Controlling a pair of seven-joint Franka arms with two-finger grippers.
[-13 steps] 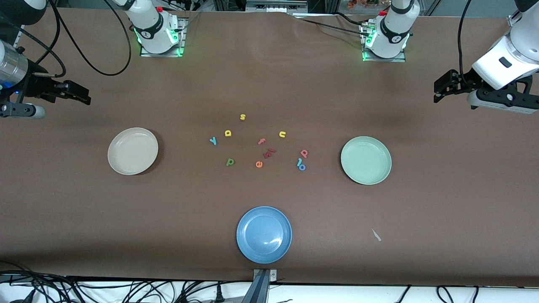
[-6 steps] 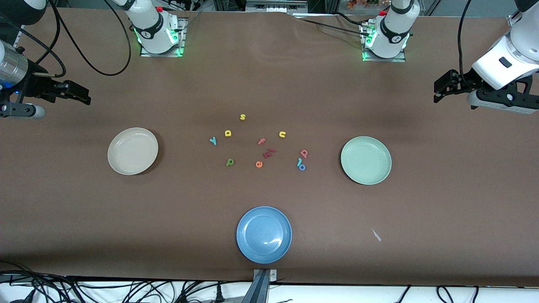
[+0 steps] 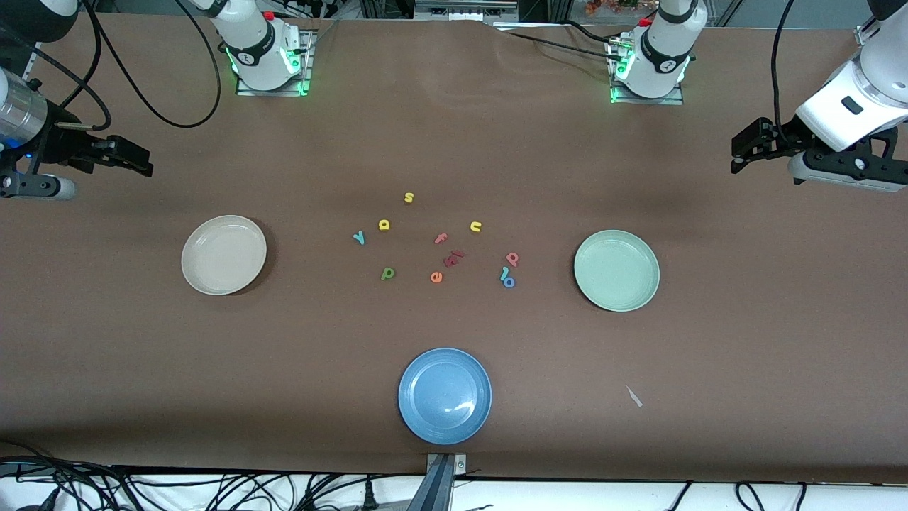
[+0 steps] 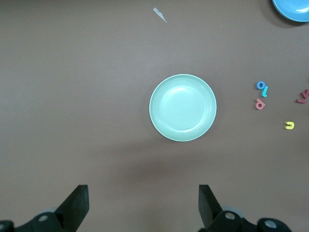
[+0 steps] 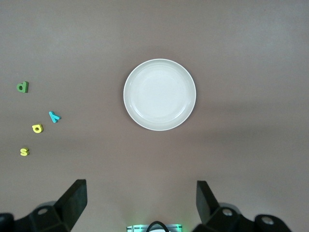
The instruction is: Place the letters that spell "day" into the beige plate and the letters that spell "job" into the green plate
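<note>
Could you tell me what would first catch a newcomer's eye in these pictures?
Probably the small colourful foam letters scattered mid-table, flanked by the beige plate toward the right arm's end and the green plate toward the left arm's. The blue plate lies nearest the front camera.

Three plates are set well apart on the tabletop (image 3: 454, 128): the right-end plate (image 3: 223, 255), the left-end plate (image 3: 616, 270), and the near plate (image 3: 445, 395), which is placed closest to the front camera, midway between the ends. Loose letters are scattered between the two end plates. Toward the right-end plate, letter y (image 3: 359, 238) is laid just beside letter a (image 3: 384, 225), and letter d (image 3: 387, 273) is found nearer the camera than both. Toward the left-end plate, letter j (image 3: 504, 273) is set touching letter o (image 3: 508, 282), with letter b (image 3: 512, 259) just beside them. Letter s (image 3: 408, 197) is placed farthest from the camera.
</note>
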